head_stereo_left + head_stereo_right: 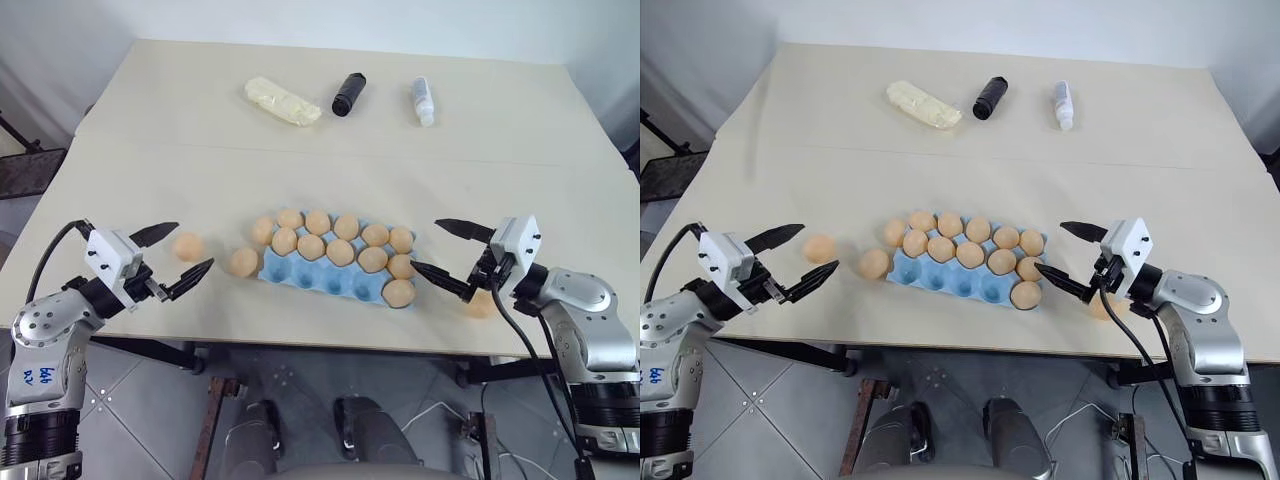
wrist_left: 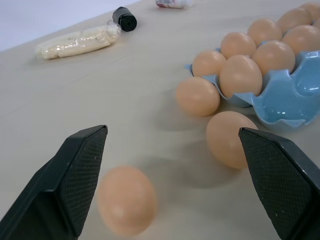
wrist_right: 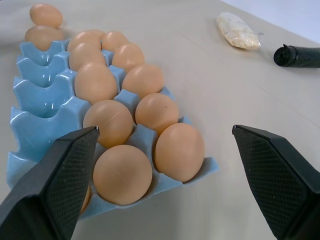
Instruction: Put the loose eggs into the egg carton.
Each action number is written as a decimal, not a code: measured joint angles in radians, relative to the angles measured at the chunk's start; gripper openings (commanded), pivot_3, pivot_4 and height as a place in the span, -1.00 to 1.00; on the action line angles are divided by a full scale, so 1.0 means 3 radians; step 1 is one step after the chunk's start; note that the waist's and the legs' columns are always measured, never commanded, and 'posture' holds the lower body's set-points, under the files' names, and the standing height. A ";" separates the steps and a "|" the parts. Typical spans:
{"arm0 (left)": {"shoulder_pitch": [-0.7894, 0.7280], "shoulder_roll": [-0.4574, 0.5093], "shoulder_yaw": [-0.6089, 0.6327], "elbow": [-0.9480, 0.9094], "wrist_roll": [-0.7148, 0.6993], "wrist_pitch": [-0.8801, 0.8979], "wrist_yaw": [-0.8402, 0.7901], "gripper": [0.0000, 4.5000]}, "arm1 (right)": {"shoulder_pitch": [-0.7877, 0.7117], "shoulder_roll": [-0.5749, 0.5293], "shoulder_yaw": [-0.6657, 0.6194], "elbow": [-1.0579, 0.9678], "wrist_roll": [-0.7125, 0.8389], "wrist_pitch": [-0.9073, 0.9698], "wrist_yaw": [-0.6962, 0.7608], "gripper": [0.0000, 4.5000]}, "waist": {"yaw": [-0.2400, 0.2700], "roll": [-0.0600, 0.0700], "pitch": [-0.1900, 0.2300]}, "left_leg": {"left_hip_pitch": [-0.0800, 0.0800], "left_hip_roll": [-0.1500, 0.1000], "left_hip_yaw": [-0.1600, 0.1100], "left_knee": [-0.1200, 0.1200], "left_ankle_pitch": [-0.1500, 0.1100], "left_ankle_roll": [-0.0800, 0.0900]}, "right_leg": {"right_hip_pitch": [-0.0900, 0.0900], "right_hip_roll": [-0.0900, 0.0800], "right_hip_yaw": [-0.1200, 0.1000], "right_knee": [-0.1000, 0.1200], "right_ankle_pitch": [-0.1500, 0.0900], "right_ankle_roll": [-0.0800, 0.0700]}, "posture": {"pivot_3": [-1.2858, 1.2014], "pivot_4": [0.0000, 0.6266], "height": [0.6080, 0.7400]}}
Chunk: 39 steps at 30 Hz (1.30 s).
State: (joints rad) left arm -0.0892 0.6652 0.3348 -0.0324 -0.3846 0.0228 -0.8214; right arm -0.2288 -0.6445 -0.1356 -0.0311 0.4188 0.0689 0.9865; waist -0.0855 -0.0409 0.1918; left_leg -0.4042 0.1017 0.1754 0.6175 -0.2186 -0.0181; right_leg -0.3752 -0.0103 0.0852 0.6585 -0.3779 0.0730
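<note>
Left gripper (image 1: 170, 257), right gripper (image 1: 441, 251) wide open, empty

Soft, even light is falling across the pale tabletop (image 1: 480, 170), casting only faint shadows. In the left wrist view, the nearest loose egg (image 2: 126, 201) is looking blurred, while farther eggs are staying fairly crisp.

light-blue egg carton (image 1: 322, 276) at frame centre, mostly filled; loose tan eggs (image 1: 188, 246) lie left and lower right.
</note>
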 measured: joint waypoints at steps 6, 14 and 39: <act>-0.0115 -0.0012 -0.0052 -0.0016 -0.0088 0.0039 -0.0087 1.00 | 0.0133 -0.0007 -0.0089 -0.0036 0.0001 -0.0022 -0.0031 1.00 | 0.0009 0.0000 0.0000 | 0.0000 0.0000 0.0000 0.0000 0.0000 0.0000 | 0.0000 0.0000 -0.0001 0.0000 0.0000 0.0000 | 0.03 -0.52 1.00; -0.0385 -0.0072 -0.0593 -0.0177 -0.0123 0.0070 -0.0487 1.00 | 0.0903 -0.0099 -0.0727 -0.0454 0.0048 0.0003 -0.0249 1.00 | 0.0038 0.0000 0.0000 | 0.0000 -0.0001 -0.0001 0.0002 0.0000 -0.0001 | 0.0002 0.0002 0.0000 0.0000 0.0000 0.0001 | 0.03 -0.52 1.00; -0.0591 -0.0316 -0.1421 -0.0103 0.0031 -0.0113 -0.1049 1.00 | 0.1319 0.0011 -0.0734 -0.0181 -0.0080 -0.0013 -0.0286 1.00 | 0.0005 0.0009 -0.0005 | 0.0004 -0.0003 -0.0007 0.0008 0.0001 0.0010 | 0.0009 0.0000 0.0002 0.0001 0.0006 0.0000 | 0.03 -0.52 1.00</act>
State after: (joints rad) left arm -0.2666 0.5706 -0.0916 -0.0632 -0.3751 -0.0110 -1.1361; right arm 0.1668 -0.6412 -0.3556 -0.0854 0.3949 0.0649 0.9007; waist -0.0840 -0.0380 0.1902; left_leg -0.4030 0.1009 0.1734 0.6200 -0.2185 -0.0150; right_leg -0.3725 -0.0102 0.0858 0.6588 -0.3763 0.0731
